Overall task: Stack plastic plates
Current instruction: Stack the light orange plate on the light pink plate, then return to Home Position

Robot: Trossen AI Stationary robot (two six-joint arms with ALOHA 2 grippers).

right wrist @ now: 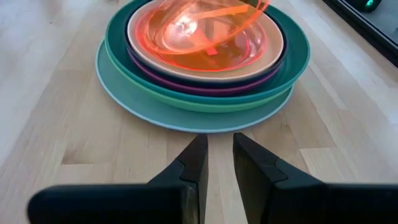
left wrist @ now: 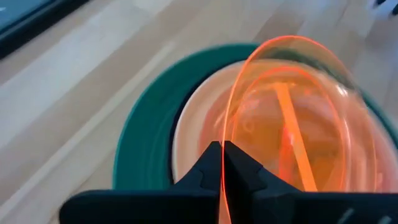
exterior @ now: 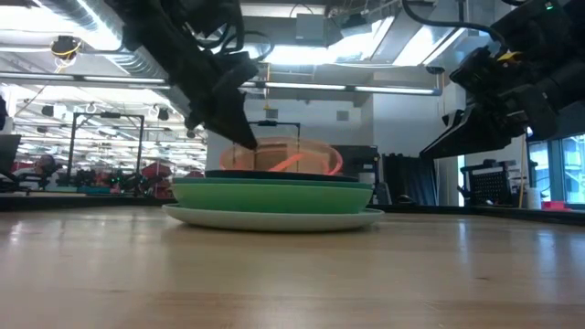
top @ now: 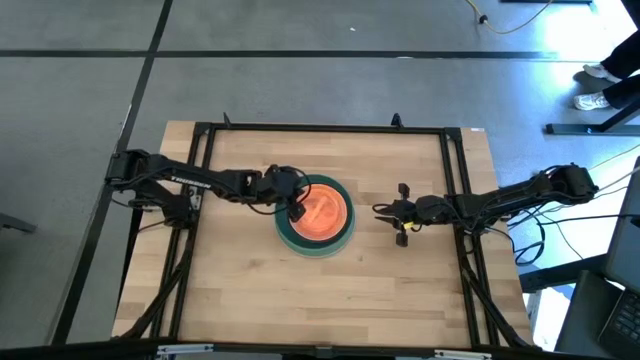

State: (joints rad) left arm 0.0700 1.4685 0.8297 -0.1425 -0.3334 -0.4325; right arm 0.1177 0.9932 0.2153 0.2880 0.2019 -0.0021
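Left wrist view: the thin, probably light and slippery orange plate (left wrist: 292,118) is pinched at its rim by the left gripper (left wrist: 222,163), while the right gripper (right wrist: 216,158) is held slightly parted above the tabletop (right wrist: 56,124).

My counter (top: 250,300) is a light wooden top with a dark frame along its edges. One stack of plates (top: 316,215) sits on it near the middle. The bottom plate (right wrist: 155,109), pale green and the widest, lies flat on the wood and bears the others.
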